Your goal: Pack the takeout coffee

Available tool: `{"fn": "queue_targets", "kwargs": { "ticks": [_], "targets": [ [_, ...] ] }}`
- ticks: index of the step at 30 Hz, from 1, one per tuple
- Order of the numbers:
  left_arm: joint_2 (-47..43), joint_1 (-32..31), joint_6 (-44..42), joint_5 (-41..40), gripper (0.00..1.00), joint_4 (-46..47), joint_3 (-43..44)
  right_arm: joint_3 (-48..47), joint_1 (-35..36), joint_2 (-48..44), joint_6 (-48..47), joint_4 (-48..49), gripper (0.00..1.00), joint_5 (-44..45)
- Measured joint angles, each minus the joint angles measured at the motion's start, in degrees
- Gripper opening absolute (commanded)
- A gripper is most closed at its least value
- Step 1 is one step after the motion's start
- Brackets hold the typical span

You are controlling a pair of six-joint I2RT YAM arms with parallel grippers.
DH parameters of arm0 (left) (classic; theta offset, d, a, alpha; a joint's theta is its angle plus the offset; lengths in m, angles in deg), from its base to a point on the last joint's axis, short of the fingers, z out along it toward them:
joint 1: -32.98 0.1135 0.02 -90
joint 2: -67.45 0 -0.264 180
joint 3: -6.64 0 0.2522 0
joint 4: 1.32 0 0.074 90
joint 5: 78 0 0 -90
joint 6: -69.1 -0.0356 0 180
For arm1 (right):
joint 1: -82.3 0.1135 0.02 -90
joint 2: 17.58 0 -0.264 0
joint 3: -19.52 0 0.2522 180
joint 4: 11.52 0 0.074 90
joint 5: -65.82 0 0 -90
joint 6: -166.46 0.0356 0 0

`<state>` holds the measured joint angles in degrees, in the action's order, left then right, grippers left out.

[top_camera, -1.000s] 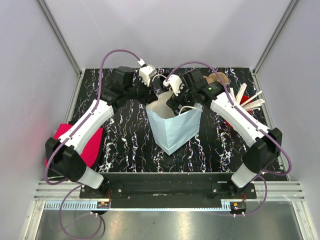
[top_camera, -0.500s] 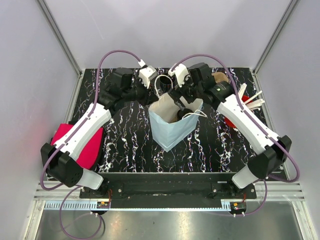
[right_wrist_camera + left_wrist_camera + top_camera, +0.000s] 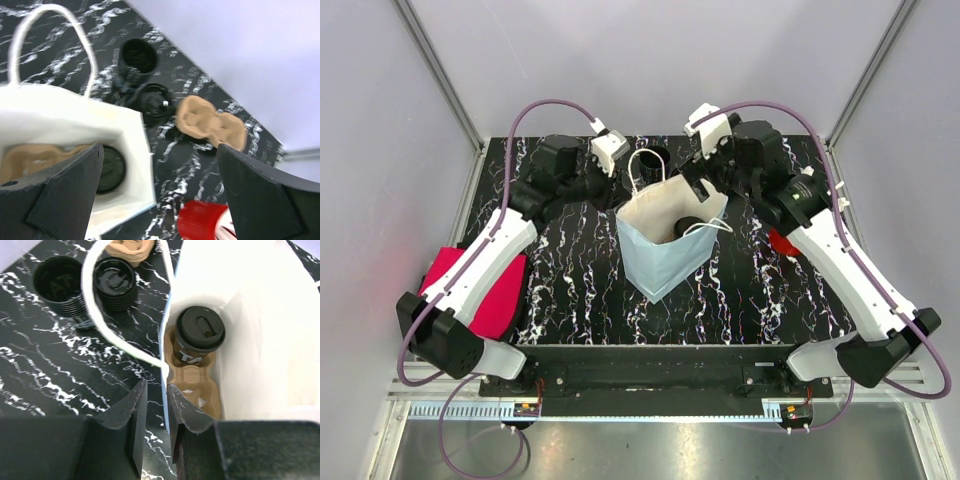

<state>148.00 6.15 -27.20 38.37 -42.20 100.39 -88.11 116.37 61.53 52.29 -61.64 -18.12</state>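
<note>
Left gripper (image 3: 157,386): fingers almost together and clamped on the paper bag (image 3: 660,262) at its left rim. One finger is outside the wall, the other inside.

Right gripper (image 3: 159,149): hanging over the bag's far right corner with its fingers spread wide and nothing between them.

Bag: upright around the middle of the table (image 3: 570,290), mouth open, pale blue outside and white inside.

Coffee cup (image 3: 200,330): this is the thing being packed — it's down inside the bag, black lid on. It sits in one pocket of a cardboard carrier (image 3: 192,377), the pocket farther from the left wrist camera.

Carrier: lying flat on the bottom of the bag, snug against the left wall.

Handle (image 3: 97,315): a white cord loop on the left wall. It flops outward over the table and passes in front of the loose cups in the left wrist view.

Loose cups: a lidded black cup (image 3: 115,281) and a second black cup (image 3: 59,284) stand just beside each other behind the bag, outside it.

Spare carrier (image 3: 210,122): same brown cardboard, out on the table near those cups, toward the back.

Red cloth (image 3: 485,285): at the table's left edge, next to the left arm.

Red object (image 3: 200,220): on the right side, mostly under the right arm — honestly can't tell what it is.
</note>
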Motion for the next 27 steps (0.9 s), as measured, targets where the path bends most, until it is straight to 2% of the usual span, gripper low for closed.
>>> {"fn": "queue_targets", "kwargs": {
  "ticks": [5,11,15,17,22,25,27],
  "targets": [
    [-1.5,1.6,-0.7,-0.4,0.27,-0.5,0.0,2.2,-2.2,-0.9,0.0,4.0,1.0,7.0],
    [-1.9,2.8,-1.3,-0.6,0.39,-0.6,0.0,5.1,-8.0,-0.9,0.2,6.5,0.94,12.9],
    [-1.9,2.8,-1.4,-0.6,0.51,-0.6,0.0,7.3,-12.1,-0.9,0.7,7.8,0.9,15.2],
    [-1.9,2.8,-1.5,-0.6,0.6,-0.7,0.0,8.4,-14.1,-0.9,0.9,8.1,0.88,16.0],
    [-2.2,3.0,-1.7,-0.3,0.76,-0.9,0.0,10.0,-18.3,-0.2,1.7,8.3,0.74,17.2],
    [-2.6,3.0,-2.1,0.4,0.8,-1.8,0.0,10.6,-20.7,0.8,2.1,8.7,0.69,17.5],
    [-2.8,3.1,-2.3,1.3,0.84,-2.3,0.0,11.4,-22.0,1.4,2.4,9.0,0.69,17.4]
  ]
}}
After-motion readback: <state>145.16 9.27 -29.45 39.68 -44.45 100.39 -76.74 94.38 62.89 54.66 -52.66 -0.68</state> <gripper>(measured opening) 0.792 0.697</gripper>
